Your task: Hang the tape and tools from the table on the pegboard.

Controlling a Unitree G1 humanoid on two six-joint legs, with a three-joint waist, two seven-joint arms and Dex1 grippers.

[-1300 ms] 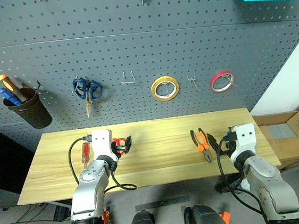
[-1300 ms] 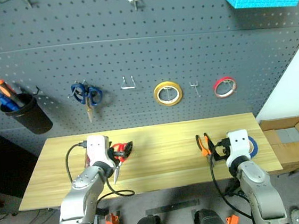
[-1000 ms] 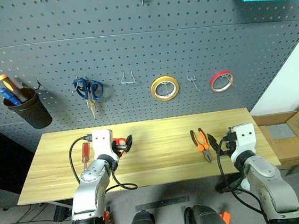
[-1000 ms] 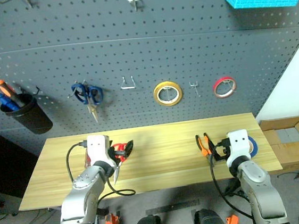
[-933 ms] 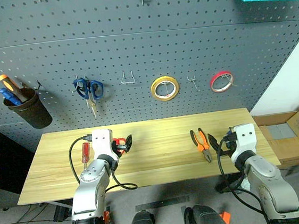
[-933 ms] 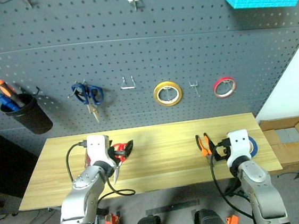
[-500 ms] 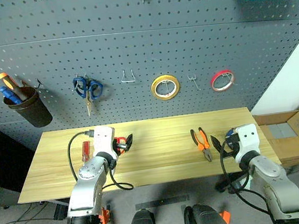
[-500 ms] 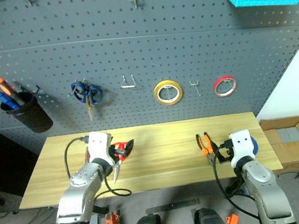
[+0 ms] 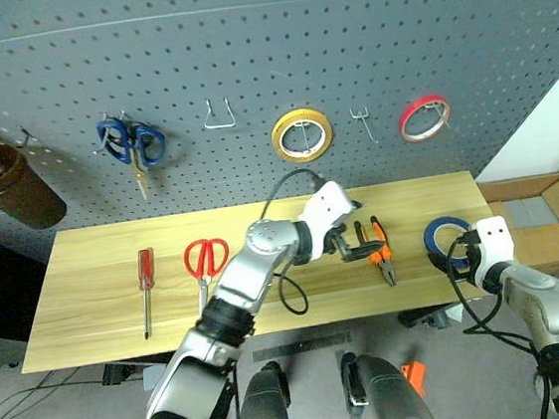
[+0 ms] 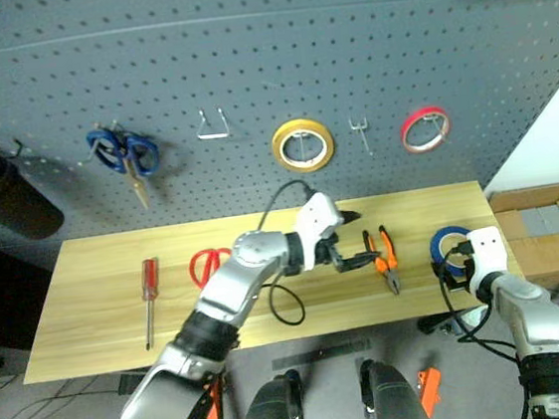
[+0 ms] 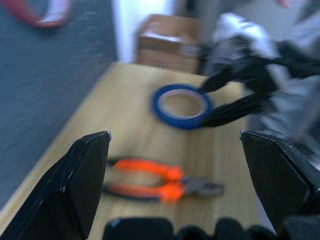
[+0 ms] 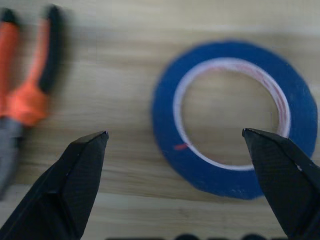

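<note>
My right hand [image 9: 457,254] sits low at the worktop's [image 9: 101,318] right end, its fingers spread wide and empty, touching nothing I can be sure of. Just ahead of it the blue tape [image 9: 446,234] lies flat near the right edge, a broad blue band around a white core, with bare wood showing through its middle. To its left the pliers [image 9: 380,259] rest with orange-and-black handles pointing toward the wall and jaws toward me.

My left hand [image 9: 357,245] reaches across the middle of the worktop, pointing right, fingers fully apart and holding nothing; it hovers just beside the pliers' handles. Open wood stretches between the pliers and the red-handled scissors [image 9: 203,264], which lie flat, blades toward the near edge. Further left lies the slim red-handled screwdriver [image 9: 146,289], tip toward me, well apart from the left edge.

Behind rises the pegboard [image 9: 242,43], carrying blue-handled scissors [image 9: 131,145], an empty hook [image 9: 218,116], a yellow roll [image 9: 302,134] and a thin red roll [image 9: 423,117].
</note>
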